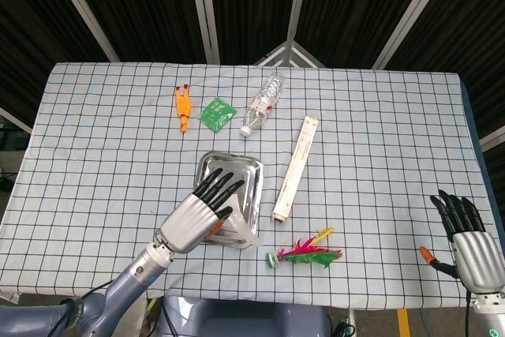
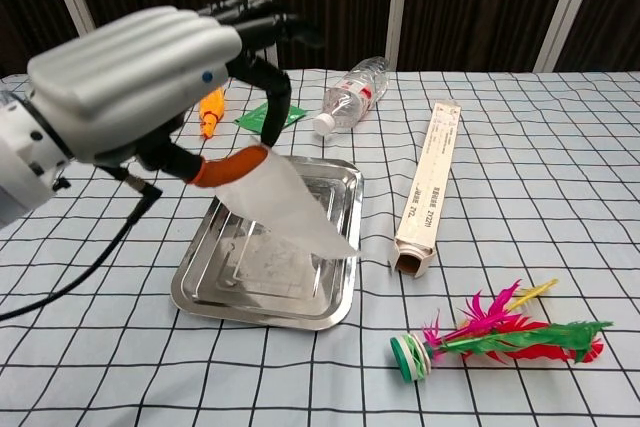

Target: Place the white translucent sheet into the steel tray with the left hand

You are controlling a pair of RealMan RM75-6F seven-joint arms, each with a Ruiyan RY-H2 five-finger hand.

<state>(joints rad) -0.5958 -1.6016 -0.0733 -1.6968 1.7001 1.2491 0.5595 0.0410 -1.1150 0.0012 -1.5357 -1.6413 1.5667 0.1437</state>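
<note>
My left hand (image 1: 199, 212) (image 2: 150, 82) hovers over the steel tray (image 1: 248, 171) (image 2: 335, 187) in the middle of the table. It pinches the white translucent sheet (image 2: 285, 206) (image 1: 239, 230) between thumb and finger. The sheet hangs down at a slant above the tray's right half, its lower corner near the tray's right rim. In the head view the hand covers most of the tray's near part. My right hand (image 1: 464, 238) hovers over the table's near right corner, fingers spread and holding nothing.
A long cardboard box (image 1: 297, 166) (image 2: 429, 184) lies right of the tray. A feather shuttlecock (image 1: 306, 252) (image 2: 500, 334) lies in front of the box. Behind the tray are a plastic bottle (image 1: 263, 103), a green packet (image 1: 216, 113) and an orange toy (image 1: 183, 106).
</note>
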